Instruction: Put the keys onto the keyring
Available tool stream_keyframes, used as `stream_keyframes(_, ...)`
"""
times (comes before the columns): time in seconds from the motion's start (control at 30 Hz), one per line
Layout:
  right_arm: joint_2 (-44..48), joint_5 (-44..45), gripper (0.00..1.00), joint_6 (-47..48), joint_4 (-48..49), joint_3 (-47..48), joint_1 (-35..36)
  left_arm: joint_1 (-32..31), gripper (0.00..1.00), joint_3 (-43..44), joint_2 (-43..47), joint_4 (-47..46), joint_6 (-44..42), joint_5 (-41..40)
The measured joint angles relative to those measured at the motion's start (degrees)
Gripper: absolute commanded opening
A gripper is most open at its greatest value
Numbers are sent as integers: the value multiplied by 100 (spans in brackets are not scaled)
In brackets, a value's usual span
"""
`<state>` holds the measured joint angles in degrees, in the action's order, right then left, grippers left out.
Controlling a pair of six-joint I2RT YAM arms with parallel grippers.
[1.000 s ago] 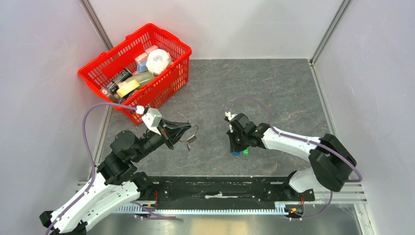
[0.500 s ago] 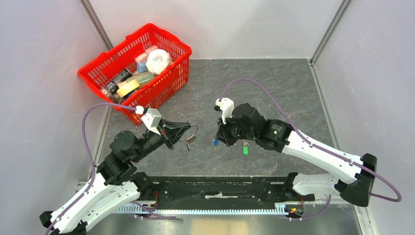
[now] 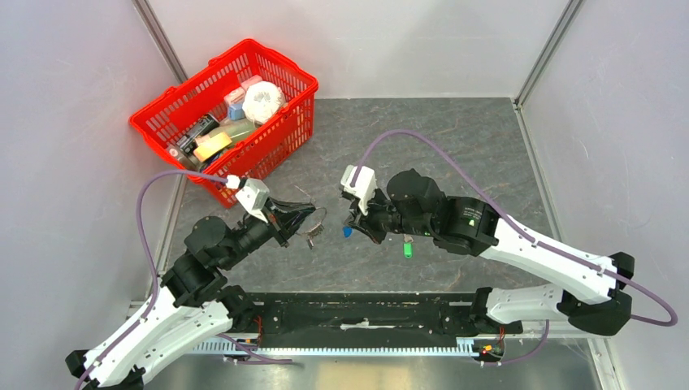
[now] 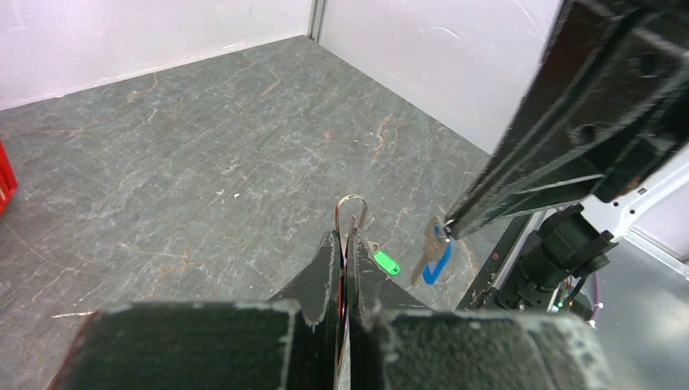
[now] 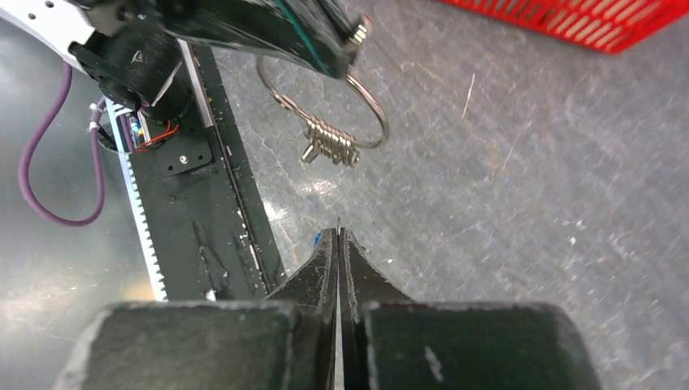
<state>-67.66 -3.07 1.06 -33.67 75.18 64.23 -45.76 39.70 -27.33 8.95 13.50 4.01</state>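
My left gripper [image 3: 311, 214] is shut on the keyring [image 3: 319, 217], a thin silver wire ring, and holds it above the table. A coil of silver wire is on the ring. The ring's tip sticks out past my left fingertips [image 4: 345, 240] in the left wrist view [image 4: 351, 208]. My right gripper [image 3: 351, 227] is shut on a blue-headed key [image 3: 347, 232] and holds it just right of the ring. That key hangs in the left wrist view [image 4: 436, 262]. A green-headed key [image 3: 407, 249] lies on the table. The right wrist view shows the ring [image 5: 370, 106] ahead of my right gripper [image 5: 338, 236].
A red basket [image 3: 284, 62] full of small items stands at the back left. A black rail [image 3: 366, 313] runs along the near table edge. Grey walls close in the sides and back.
My right gripper has lifted the blue-headed key off the table and carried it left, close to the keyring. The green-headed key stays on the table. The left arm has barely moved.
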Motion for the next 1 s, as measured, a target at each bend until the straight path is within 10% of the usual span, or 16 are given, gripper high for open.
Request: stream_keyframes(1.0,-778,1869,0,4085,1180,210,1357,0,2,79,-52,282,81,-155)
